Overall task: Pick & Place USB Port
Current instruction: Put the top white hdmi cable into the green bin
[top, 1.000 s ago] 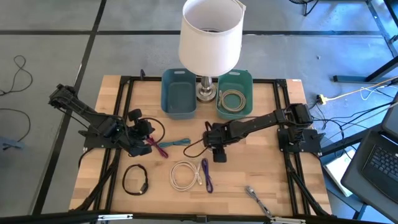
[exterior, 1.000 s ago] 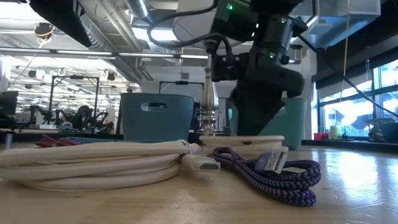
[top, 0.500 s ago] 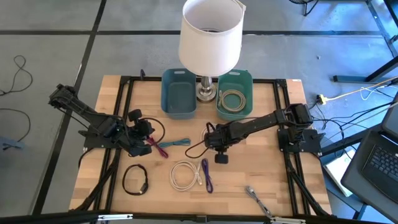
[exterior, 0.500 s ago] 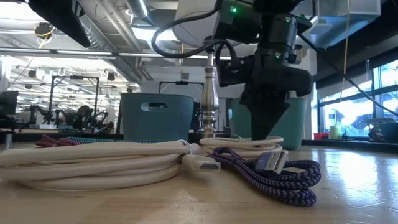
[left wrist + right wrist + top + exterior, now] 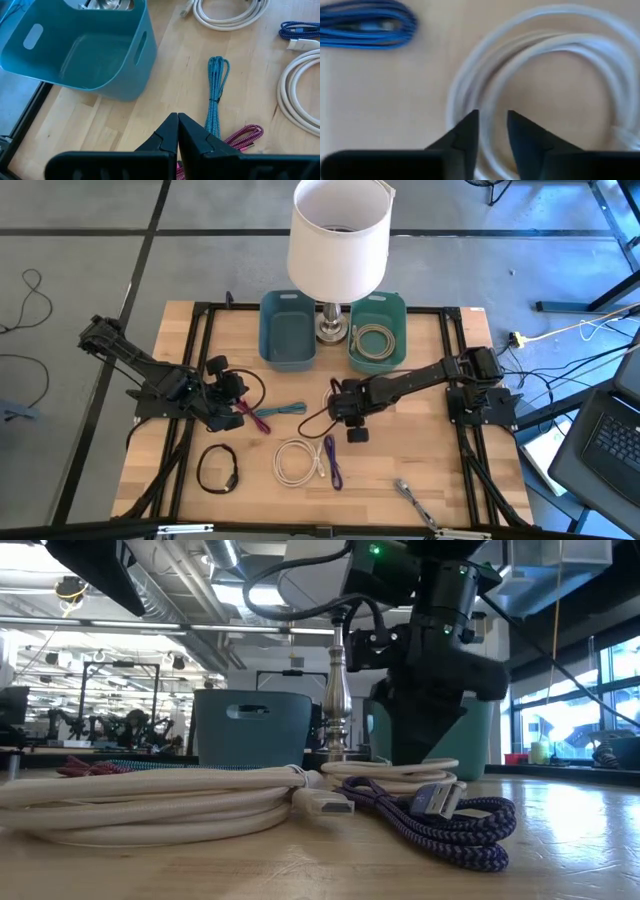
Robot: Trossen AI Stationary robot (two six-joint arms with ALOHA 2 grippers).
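A coiled white cable (image 5: 295, 462) lies on the table's near middle, with a coiled purple-blue USB cable (image 5: 333, 463) just to its right. My right gripper (image 5: 355, 432) hangs just beyond them, pointing down. In the right wrist view it (image 5: 492, 122) is open by a narrow gap, its fingertips on either side of a strand of the white coil (image 5: 560, 55). The purple-blue cable (image 5: 365, 25) lies off to one side. My left gripper (image 5: 178, 127) is shut and waits at the table's left (image 5: 235, 405), over a pink cable (image 5: 240, 137). My right gripper comes at the white coil from above, pointing down, with one strand (image 5: 490, 107) showing in the gap between its fingers. I cannot tell whether the fingertips touch it.
A blue bin (image 5: 265, 330) and a green bin (image 5: 403, 330) holding a coiled cable (image 5: 375, 340) stand at the far middle, with a lamp (image 5: 338, 235) between them. A teal cable (image 5: 288, 409), a black cable (image 5: 217, 468) and a metal piece (image 5: 410, 498) also lie on the table.
My right gripper has barely moved. The cables have stayed where they were.
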